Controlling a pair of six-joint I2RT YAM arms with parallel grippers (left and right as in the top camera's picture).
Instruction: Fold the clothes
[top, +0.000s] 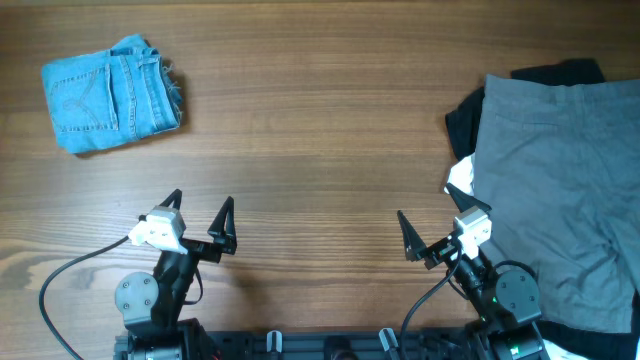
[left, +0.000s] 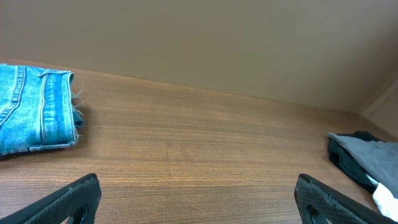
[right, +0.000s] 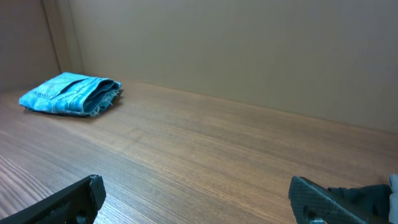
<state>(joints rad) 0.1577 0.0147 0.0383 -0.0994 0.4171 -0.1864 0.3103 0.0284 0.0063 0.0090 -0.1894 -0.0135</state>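
My left gripper (top: 202, 203) and right gripper (top: 427, 203) sit near six o'clock, both spread wide and empty. The denim shorts (top: 110, 95) lie folded at ten o'clock. The grey shorts (top: 560, 190) sprawl unfolded at three. I judge they come next: reach right and drag them to centre.

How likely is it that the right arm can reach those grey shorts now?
Probably yes: the grey shorts lie right beside the open right pincer, with nothing on top of them and only a bit of white cloth between.
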